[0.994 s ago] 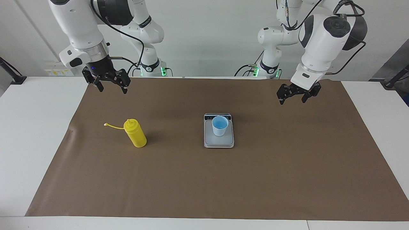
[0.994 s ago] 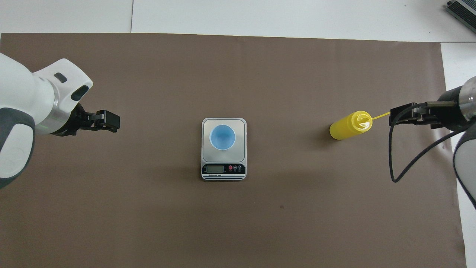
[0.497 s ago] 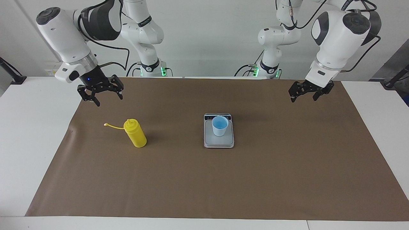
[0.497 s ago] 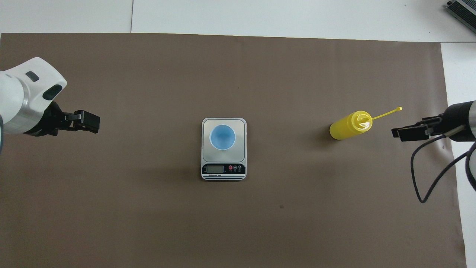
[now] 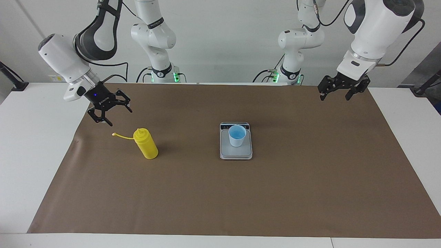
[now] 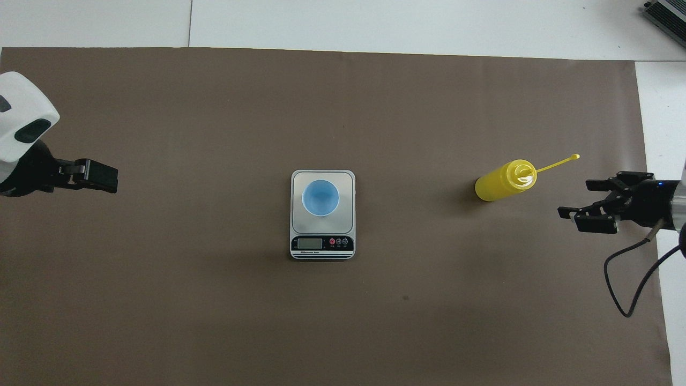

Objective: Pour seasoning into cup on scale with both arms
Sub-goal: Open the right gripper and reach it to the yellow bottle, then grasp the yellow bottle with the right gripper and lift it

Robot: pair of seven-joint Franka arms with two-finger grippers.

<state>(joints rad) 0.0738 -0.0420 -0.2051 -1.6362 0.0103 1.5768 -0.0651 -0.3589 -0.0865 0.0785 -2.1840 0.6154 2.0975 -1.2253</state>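
The yellow seasoning bottle stands upright on the brown mat, its cap strap sticking out toward the right arm's end of the table. The light blue cup sits on the silver-grey scale at mid-table. My right gripper hangs open and tilted, well above the mat beside the strap's tip, clear of the bottle. My left gripper hangs open and holds nothing, high over the mat's edge toward the left arm's end.
The brown mat covers most of the white table. The scale's display strip faces the robots. A black cable loops down from the right wrist.
My right gripper has come down and tilted, moving aside from over the bottle's strap. My left gripper has risen and pulled away from the scale.
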